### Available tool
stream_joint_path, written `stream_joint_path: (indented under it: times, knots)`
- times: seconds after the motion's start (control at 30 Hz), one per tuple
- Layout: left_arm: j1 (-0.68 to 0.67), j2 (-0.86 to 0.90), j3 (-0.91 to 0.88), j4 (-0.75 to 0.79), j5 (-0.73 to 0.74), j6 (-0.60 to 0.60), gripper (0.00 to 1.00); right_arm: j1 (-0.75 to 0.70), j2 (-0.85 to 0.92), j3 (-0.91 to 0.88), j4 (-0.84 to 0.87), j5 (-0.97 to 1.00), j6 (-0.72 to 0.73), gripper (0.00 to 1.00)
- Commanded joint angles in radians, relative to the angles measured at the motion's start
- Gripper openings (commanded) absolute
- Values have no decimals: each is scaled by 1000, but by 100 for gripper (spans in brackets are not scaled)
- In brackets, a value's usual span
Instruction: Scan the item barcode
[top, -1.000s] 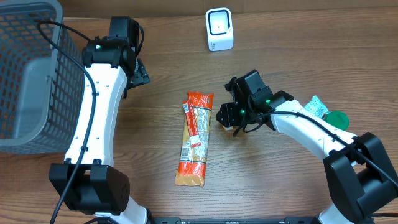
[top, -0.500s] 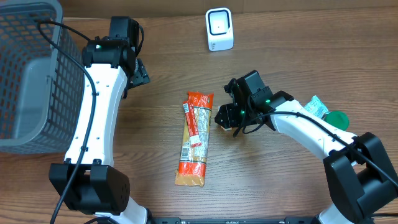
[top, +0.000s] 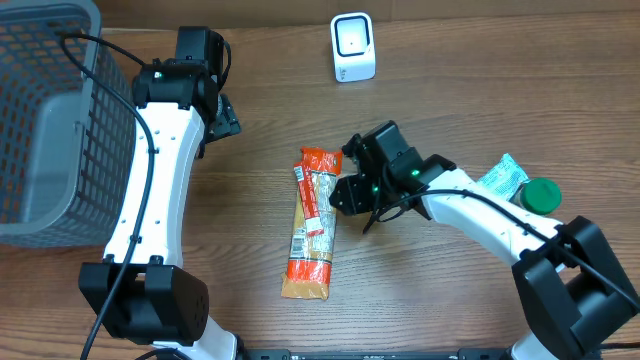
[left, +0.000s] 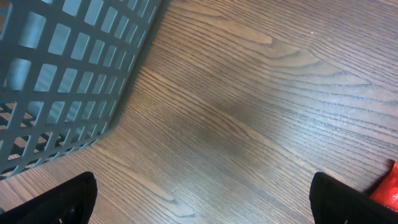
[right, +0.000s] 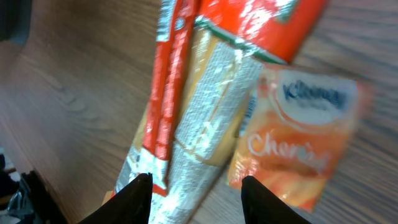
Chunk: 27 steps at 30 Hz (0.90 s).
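While the right gripper (right: 196, 190) hangs half-open over the upper end of the snack packet (top: 313, 225) lying mid-table, gripping nothing, you should centre its width between the fingers before closing. Keep clear of the tissue pack (right: 298, 143) just beside it. Left gripper (left: 205, 199): jaws wide apart, empty. Basket (top: 40, 120): nothing visible inside.

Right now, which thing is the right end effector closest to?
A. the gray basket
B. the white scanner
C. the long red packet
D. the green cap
C: in the overhead view the right end effector sits just beside the upper part of the packet, and the other three things lie well away from it.
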<state>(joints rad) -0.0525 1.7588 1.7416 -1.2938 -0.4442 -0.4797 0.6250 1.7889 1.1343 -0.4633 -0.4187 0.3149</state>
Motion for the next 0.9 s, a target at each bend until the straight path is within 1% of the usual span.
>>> stream_joint_path:
  times: [0.0,0.17,0.23,0.33,0.43,0.47,0.5,0.53,0.57,0.67,0.7,0.73,0.77,0.8,0.83,0.87]
  knots:
    - [-7,-7,13,1,1,-3,100,6,3,-13,11,17,-1,49]
    - [-7,-7,13,1,1,-3,100,-17,3,-13,41,64,5,49]
    - [-7,-7,13,1,1,-3,100,-42,3,-13,45,66,34,49]
    - [-7,-7,13,1,1,-3,100,-84,3,-13,30,66,53,49]
    - [-7,-7,13,1,1,-3,100,-96,3,-13,13,66,53,50]
    - [-7,-7,13,1,1,-3,100,-95,3,-13,14,66,53,57]
    - [-7,-7,13,1,1,-3,100,-95,3,-13,20,66,53,69]
    - [-7,-7,13,1,1,-3,100,-95,3,-13,23,66,53,96]
    - [-7,-7,13,1,1,-3,100,-95,3,-13,29,65,55,100]
    - [-7,-7,13,1,1,-3,100,-97,3,-13,32,59,82,100]
    - [-7,-7,13,1,1,-3,100,-97,3,-13,32,60,82,88]
    - [-7,-7,13,1,1,-3,100,-97,3,-13,28,68,83,68]
    - [-7,-7,13,1,1,-3,100,-97,3,-13,23,76,84,56]
    - [-7,-7,13,1,1,-3,100,-97,3,-13,16,94,111,50]
    - [-7,-7,13,1,1,-3,100,-97,3,-13,6,122,156,48]
    - [-7,-7,13,1,1,-3,100,-97,3,-13,-3,144,195,44]
